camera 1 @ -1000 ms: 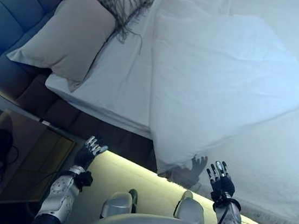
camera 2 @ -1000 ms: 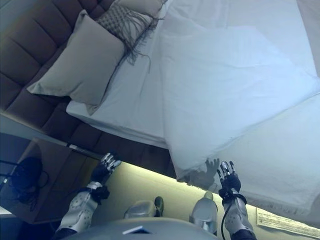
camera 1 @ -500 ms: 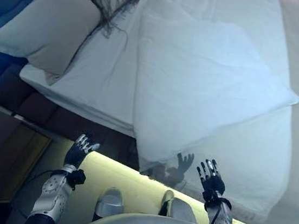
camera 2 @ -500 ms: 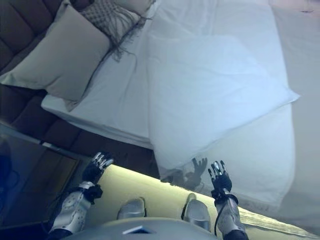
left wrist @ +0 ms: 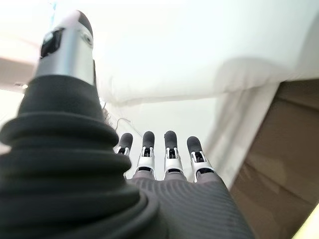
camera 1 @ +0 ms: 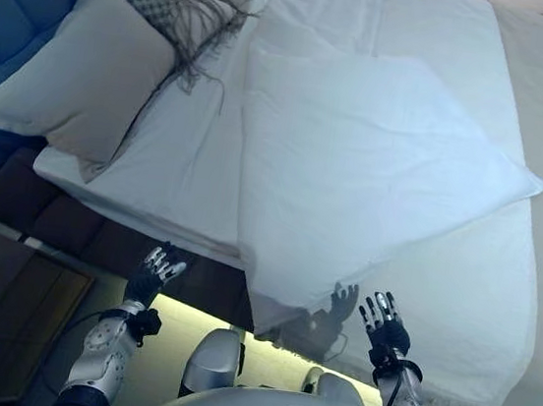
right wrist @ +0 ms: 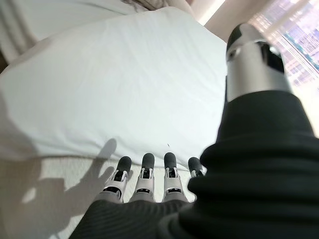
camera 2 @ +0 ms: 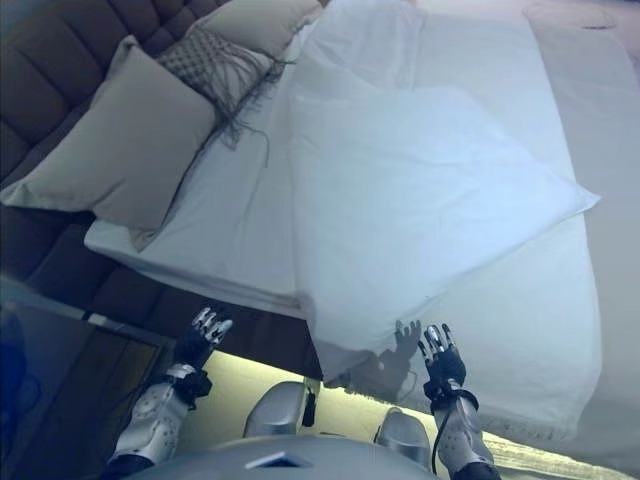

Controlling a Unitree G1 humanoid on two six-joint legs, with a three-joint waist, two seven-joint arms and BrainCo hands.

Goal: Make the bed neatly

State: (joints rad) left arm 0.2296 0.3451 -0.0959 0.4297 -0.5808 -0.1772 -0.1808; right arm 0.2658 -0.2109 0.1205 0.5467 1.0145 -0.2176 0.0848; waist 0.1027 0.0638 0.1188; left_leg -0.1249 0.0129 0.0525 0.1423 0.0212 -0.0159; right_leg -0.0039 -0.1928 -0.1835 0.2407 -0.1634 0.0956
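Duvet (camera 1: 356, 164), white, lies skewed across the bed (camera 1: 188, 153): one corner hangs over the near edge between the hands, another juts toward the foot of the bed, and the white sheet (camera 1: 184, 148) shows bare beside it. A large beige pillow (camera 1: 75, 70) leans on the padded headboard (camera 1: 28, 5), with a fringed cushion (camera 1: 181, 9) next to it. The left hand (camera 1: 159, 269) is raised below the mattress's near edge, fingers straight and apart, holding nothing. The right hand (camera 1: 383, 326) is raised just short of the draped cover, fingers spread, empty, the overhanging corner just beside it.
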